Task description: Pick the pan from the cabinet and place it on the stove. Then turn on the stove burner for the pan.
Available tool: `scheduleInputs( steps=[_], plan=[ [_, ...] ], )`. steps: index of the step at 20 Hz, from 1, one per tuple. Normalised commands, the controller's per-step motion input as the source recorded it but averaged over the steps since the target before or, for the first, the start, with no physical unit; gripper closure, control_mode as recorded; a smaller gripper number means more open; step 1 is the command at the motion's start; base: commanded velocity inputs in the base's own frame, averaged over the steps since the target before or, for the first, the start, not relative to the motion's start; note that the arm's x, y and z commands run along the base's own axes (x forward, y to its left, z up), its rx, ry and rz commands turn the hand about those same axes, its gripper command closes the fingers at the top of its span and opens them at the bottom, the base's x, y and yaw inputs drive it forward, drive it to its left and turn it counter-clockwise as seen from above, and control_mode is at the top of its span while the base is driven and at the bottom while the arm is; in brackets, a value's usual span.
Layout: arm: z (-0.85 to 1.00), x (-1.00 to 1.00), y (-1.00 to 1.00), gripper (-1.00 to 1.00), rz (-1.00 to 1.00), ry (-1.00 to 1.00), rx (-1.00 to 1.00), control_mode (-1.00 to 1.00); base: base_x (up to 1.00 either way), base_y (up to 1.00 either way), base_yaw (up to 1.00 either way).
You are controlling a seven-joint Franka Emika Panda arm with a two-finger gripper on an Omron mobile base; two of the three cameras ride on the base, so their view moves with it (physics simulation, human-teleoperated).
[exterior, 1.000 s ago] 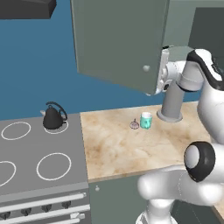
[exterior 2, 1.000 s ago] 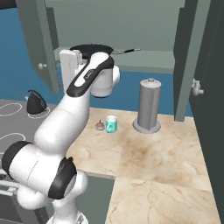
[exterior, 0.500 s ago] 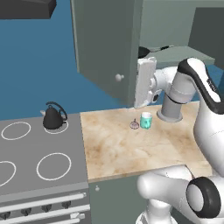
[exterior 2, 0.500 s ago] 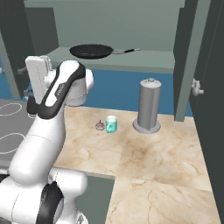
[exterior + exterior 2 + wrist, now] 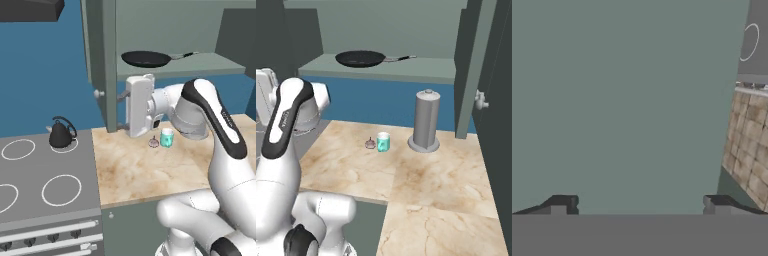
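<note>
Right now we are holding the gripper (image 5: 639,202) with its jaws spread wide apart and nothing between them, its two dark fingertips (image 5: 562,204) showing at the bottom of the hand view. It is facing the flat grey-green face of the left cabinet door (image 5: 102,60), very close to it, on the side away from the small round knob (image 5: 98,93). We are judging that the coming move is turning on one fact: the pan (image 5: 146,59) is lying above the gripper and off to the arm's right, up on the cabinet (image 5: 406,20) shelf (image 5: 210,64), well apart from the fingers.

Seen from the right base view, the pan (image 5: 361,58) is sitting flat near the left part of the shelf, and its thin straight handle (image 5: 401,59) is running along the shelf toward the right, roughly parallel to the shelf's front edge. It is looking round, shallow and matte black, with a low rim.

Farther out, the stove (image 5: 45,175) is lying low and to the left, with white rings on its grey top and a small black kettle (image 5: 61,134) on a back ring. We are reckoning the hand needs to be rising and swinging right before any grasp.
</note>
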Motion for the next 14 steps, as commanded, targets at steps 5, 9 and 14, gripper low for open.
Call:
scheduleInputs(
  steps=[5,9,14],
  plan=[
    [0.00,-0.25,0.57,-1.00,0.00,0.00,-0.04,-1.00,0.00,0.00,0.00],
    [-0.01,-0.07,-0.12,-1.00,0.03,-0.13,-0.01,-1.00,0.00,0.00,0.00],
    [0.00,0.01,-0.51,-1.00,0.03,-0.28,0.00,-1.00,0.00,0.00,0.00]
  ],
)
